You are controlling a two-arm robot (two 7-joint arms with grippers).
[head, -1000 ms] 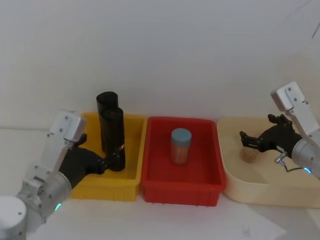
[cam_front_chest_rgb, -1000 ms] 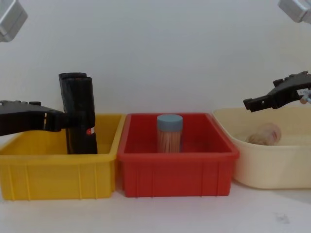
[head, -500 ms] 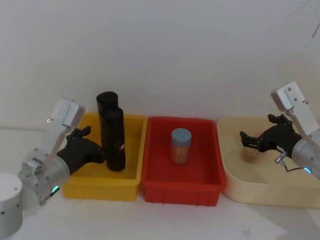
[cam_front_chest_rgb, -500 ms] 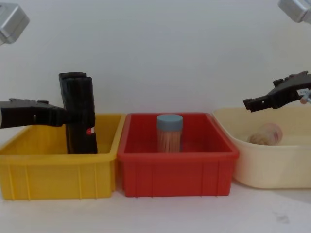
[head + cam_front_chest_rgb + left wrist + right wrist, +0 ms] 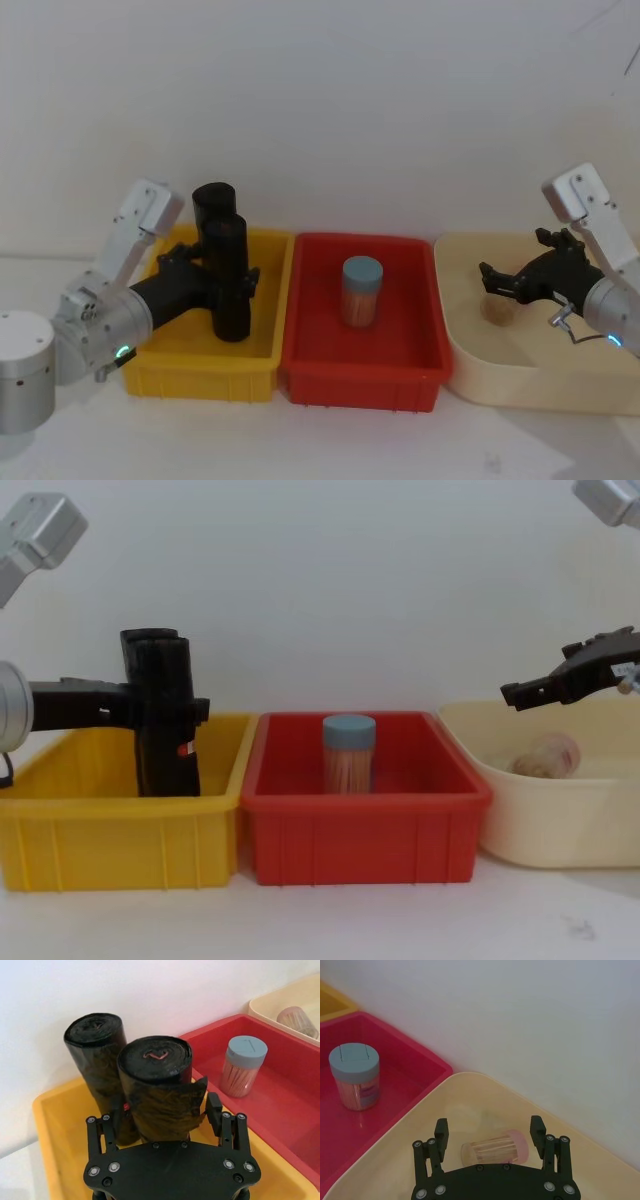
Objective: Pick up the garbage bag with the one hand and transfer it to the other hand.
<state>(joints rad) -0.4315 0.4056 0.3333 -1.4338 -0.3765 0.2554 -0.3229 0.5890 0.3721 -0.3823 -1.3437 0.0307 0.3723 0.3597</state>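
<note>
Two fingers of my L gripper (image 5: 165, 1106) now straddle the garbage bag (image 5: 226, 255), apart, same height vs 1 s ago; R gripper (image 5: 488, 279) unchanged, jaws apart.

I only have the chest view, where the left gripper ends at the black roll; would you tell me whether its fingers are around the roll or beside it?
Observer: Around it. In the left wrist view the left gripper is open, with one finger on each side of the garbage bag, not visibly squeezing it.
Operator: Is that one roll or two?
Observer: Two. A second black roll stands just behind it in the yellow bin, and their sides appear to touch.
Operator: And the other arm?
Observer: The right gripper is open, hovering above a toothpick jar lying on its side in the cream tub.
</note>
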